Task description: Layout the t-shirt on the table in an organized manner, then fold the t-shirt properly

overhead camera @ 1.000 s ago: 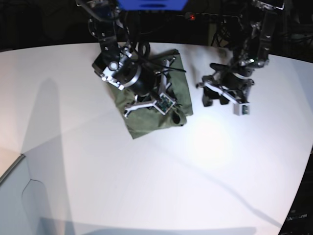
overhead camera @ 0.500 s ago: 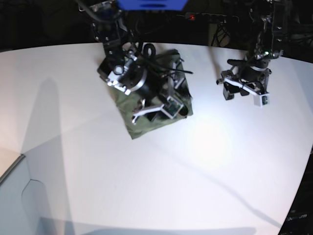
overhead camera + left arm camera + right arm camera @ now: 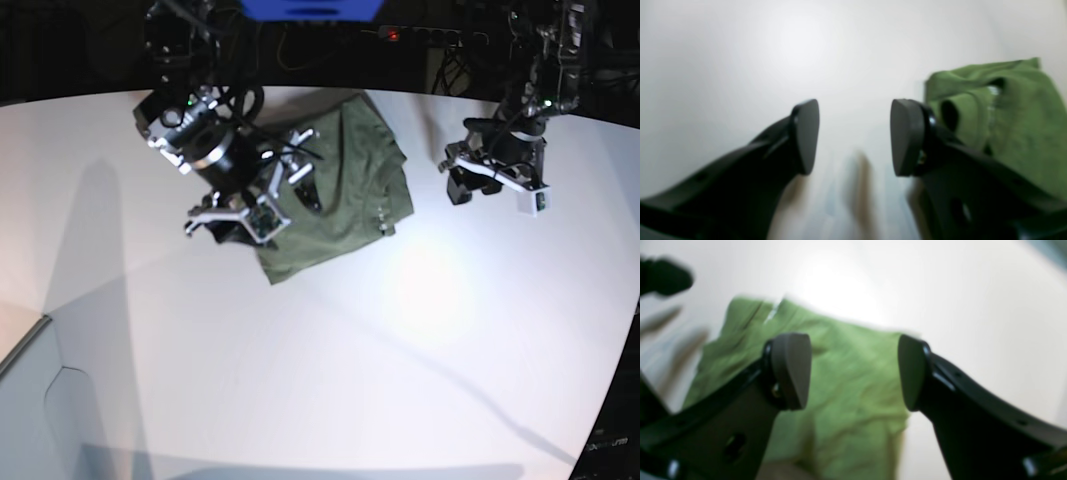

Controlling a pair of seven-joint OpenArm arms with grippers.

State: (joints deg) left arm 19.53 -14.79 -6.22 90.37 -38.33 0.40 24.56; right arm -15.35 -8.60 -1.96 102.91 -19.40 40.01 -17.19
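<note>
The olive-green t-shirt (image 3: 352, 170) lies as a wrinkled, roughly square bundle on the white table (image 3: 330, 350) near its far edge. My right gripper (image 3: 272, 212) hovers over the shirt's left part. In the right wrist view the right gripper (image 3: 853, 371) is open, nothing is between its fingers, and the t-shirt (image 3: 846, 383) is spread below. My left gripper (image 3: 472, 188) hangs over bare table to the right of the shirt. In the left wrist view the left gripper (image 3: 855, 136) is open and empty, with the t-shirt (image 3: 1017, 110) off to one side.
The table's curved far edge (image 3: 420, 92) runs just behind the shirt, with dark clutter and cables beyond it. A pale panel (image 3: 40, 400) sits at the lower left corner. A bright glare spot (image 3: 430, 285) lies on the tabletop in front of the shirt.
My right gripper has opened, let go of the t-shirt and drawn back to the left. The shirt has settled wider toward the right. The left arm rose away to the right, then stayed put.
</note>
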